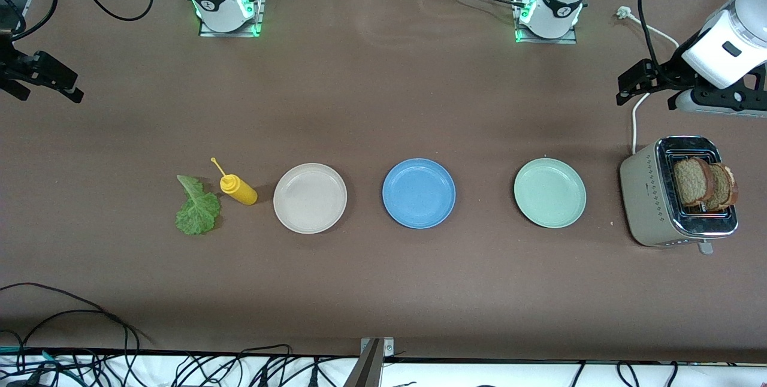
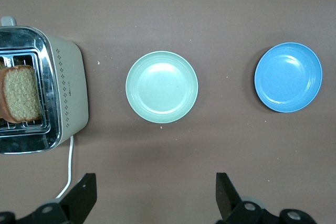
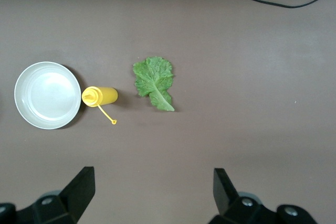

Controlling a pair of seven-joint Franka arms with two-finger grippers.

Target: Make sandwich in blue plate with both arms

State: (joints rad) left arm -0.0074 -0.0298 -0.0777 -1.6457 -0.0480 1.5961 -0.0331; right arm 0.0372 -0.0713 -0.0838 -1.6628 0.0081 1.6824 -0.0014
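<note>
you have the right gripper (image 1: 42, 78) hanging high over the bare table at the right arm's end, fingers spread as wide as they go and holding nothing; in its wrist view the two fingertips stand well apart with only table between them. it looks parked there so it can drop onto the greens. next along the row lies the lettuce leaf (image 1: 197, 206), flat on the table, and just beside it the yellow squeeze bottle (image 1: 238, 188) on its side, its cap dangling off the nozzle. then come three plates in a line, each well apart from the next: the beige-white plate (image 1: 284, 219), the blue plate (image 1: 393, 214) in the middle, and the mint-green plate (image 1: 525, 214). all three are bare. the blue one sits roughly between the two bases, which i judge is so either arm can reach it. past the green plate stands the toaster (image 1: 644, 195), with two bread slices (image 1: 702, 183) popped up in its slots, ready to be lifted out. your left gripper (image 1: 636, 82) hovers over the table beside the toaster, fingers fully spread and empty. nothing of the sandwich is on the blue plate yet.
</note>
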